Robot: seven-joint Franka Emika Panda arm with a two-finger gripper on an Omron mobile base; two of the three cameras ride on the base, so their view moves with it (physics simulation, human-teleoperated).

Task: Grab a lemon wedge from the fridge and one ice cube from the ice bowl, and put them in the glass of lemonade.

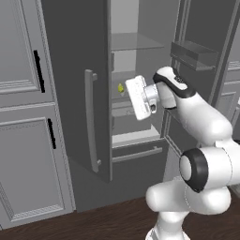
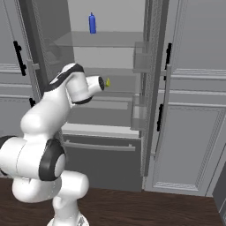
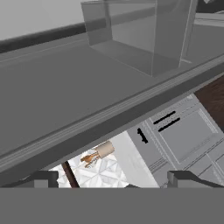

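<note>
Fridge (image 1: 75, 93) stands open before the robot, one tall dark grey appliance with its doors swung out, a pale bar handle on the left door and clear shelves inside. Panelled grey cabinets (image 2: 194, 132) with black handles flank it on both sides. One white arm reaches into the open compartment, and its gripper (image 3: 113, 178) carries its two dark finger tips set wide apart at the bottom corners of the hand view, with nothing between them.

One blue bottle (image 2: 92, 23) stands upright on an upper shelf, well above the hand. One lemon wedge (image 2: 107, 82) lies on the middle shelf, a tiny yellow piece just beyond the front of the hand in the right base view; in the left base view the lemon wedge (image 1: 121, 87) sits just left of the wrist, at about the same height.

The coming grasp seems to turn on this: the wedge lies a little ahead of the hand and to the robot's left, near but not between the fingers. The wedge is too small to give its long axis. The hand camera looks across the inside of an open fridge door and past a clear door bin, so the hand probably needs re-aiming toward the wedge before it closes.
</note>
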